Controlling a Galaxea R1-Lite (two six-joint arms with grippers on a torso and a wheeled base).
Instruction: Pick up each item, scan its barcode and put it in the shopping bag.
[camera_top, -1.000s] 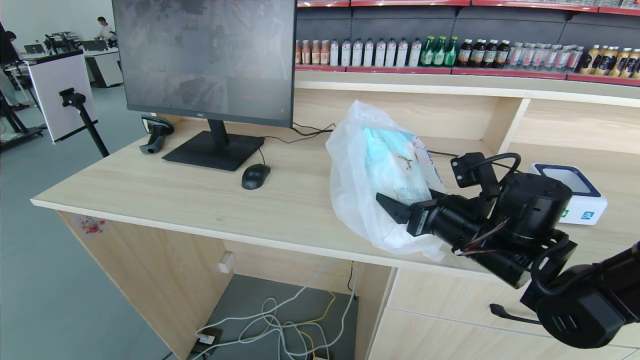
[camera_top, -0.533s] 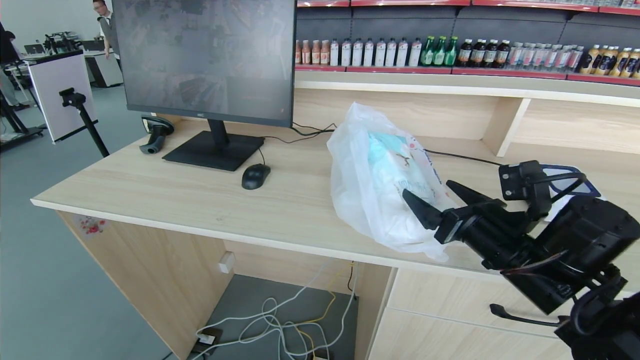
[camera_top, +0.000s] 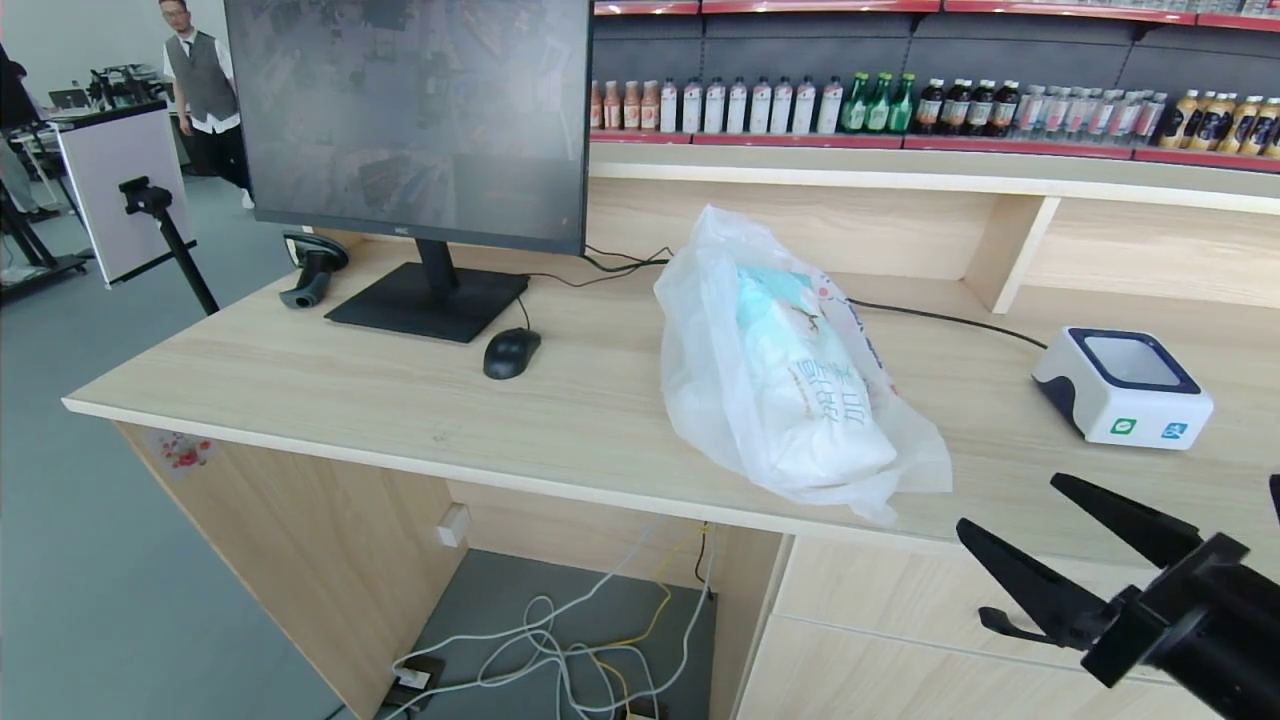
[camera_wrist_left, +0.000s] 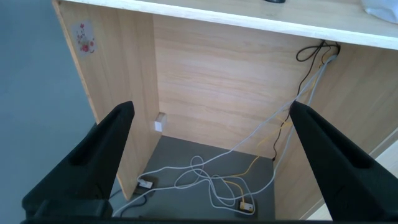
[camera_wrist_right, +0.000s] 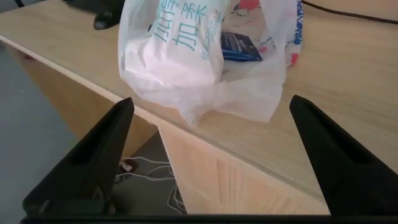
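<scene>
The right end effector (camera_top: 1006, 500) has backed out of the shopping bag (camera_top: 790, 400) within the last second. It was at the bag's mouth, then drew away, and now hangs off the near edge of the surface (camera_top: 400, 390) with its fingers apart and nothing between them. The bag has slumped flatter since, and its loose mouth has spread out toward the end effector. This suggests the white and teal soft pack (camera_top: 810, 400) has been released inside, so bagging of this item looks finished.

The bag lies on its side straight ahead of the right end effector's fingertips, a little apart from them. Its long axis runs from the mouth, nearest the end effector, away toward the back of the surface. The pack inside follows the same line, white end closer, teal end farther. The barcode scanner (camera_top: 1120, 385) sits ahead and to the right of the fingers.

The left end effector (camera_wrist_left: 211, 109), fingers also apart and empty, faces the cables (camera_wrist_left: 211, 180) below the surface.
</scene>
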